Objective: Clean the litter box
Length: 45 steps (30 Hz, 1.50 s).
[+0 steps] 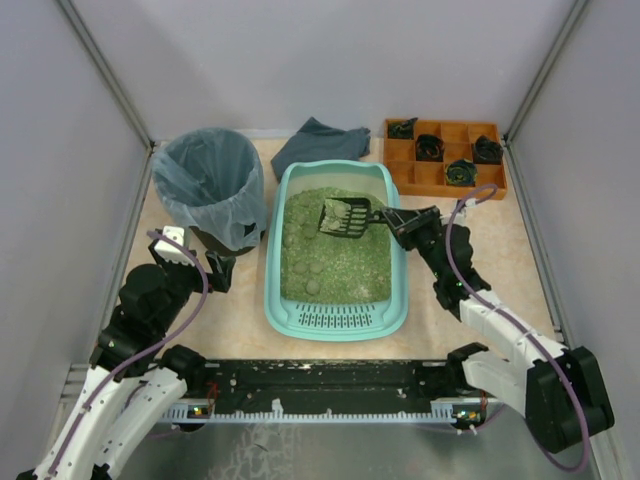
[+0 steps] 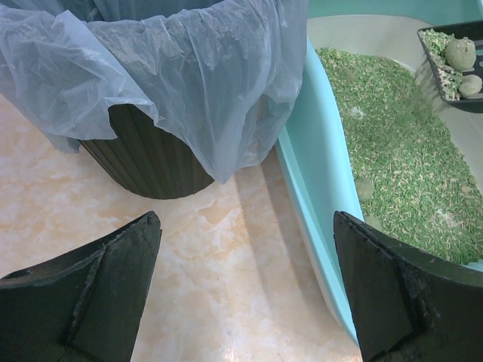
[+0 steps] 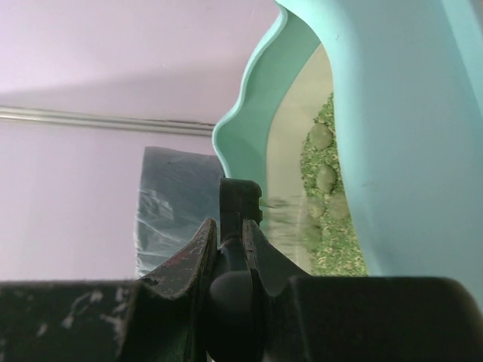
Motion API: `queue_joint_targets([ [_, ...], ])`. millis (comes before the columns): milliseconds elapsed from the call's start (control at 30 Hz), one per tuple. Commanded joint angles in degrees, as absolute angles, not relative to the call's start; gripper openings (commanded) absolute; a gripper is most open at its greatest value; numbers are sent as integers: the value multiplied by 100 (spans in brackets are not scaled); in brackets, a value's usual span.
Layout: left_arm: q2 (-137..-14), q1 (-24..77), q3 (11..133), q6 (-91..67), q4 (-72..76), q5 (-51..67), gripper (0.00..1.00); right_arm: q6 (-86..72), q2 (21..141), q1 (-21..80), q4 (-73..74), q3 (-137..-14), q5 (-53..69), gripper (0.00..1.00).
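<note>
The turquoise litter box [image 1: 272,270] lies mid-table, filled with green litter [image 1: 330,255] and pale clumps, its slotted grille at the near end. My right gripper [image 1: 398,222] is shut on the handle of a black scoop [image 1: 345,218], which hangs over the box's far half carrying litter and clumps. The right wrist view shows the handle [image 3: 240,200] pinched in the gripper [image 3: 232,226], with the box wall [image 3: 407,136] beside it. My left gripper [image 1: 215,268] stands open and empty over the table in front of the bin, left of the box. In its wrist view [image 2: 245,226] the box wall [image 2: 317,173] runs on the right, and the scoop [image 2: 456,64] is at the top right.
A round dark bin [image 1: 210,185] lined with a bluish bag [image 2: 189,75] stands left of the box. A dark cloth [image 1: 320,143] lies behind the box. At the back right sits an orange compartment tray [image 1: 445,158] holding dark items. Grey walls enclose the table.
</note>
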<state>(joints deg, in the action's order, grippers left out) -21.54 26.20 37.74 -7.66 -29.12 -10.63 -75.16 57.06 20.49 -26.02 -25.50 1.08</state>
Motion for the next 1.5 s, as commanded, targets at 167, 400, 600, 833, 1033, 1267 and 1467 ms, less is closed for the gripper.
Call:
queue_joint_targets([
  [167,-2143,2588,3779,-732,-2795,-1047,100,-8204,5028,1690,-2912,-2161,-272,0],
  [400,-2260,2584,3792,-721,-2786,-996,100,-7881,5371,1734,-3128,-2505,225,0],
  [600,-2174,2584,3779,-732,-2786,-1037,100,-7714,5501,1911,-3236,-2675,426,0],
  [833,-2221,2589,3788,-731,-2786,-1026,100,-7880,5469,1594,-3710,-2409,618,0],
  [1033,-2291,2584,3795,-712,-2786,-982,100,-7886,5578,1551,-3703,-2391,740,0],
  [1267,-2251,2590,3792,-721,-2780,-1013,100,-7505,5655,1950,-3512,-2820,903,0],
  [1467,-2210,2585,3788,-741,-2786,-1055,100,-7753,5551,1744,-3873,-2589,802,0],
])
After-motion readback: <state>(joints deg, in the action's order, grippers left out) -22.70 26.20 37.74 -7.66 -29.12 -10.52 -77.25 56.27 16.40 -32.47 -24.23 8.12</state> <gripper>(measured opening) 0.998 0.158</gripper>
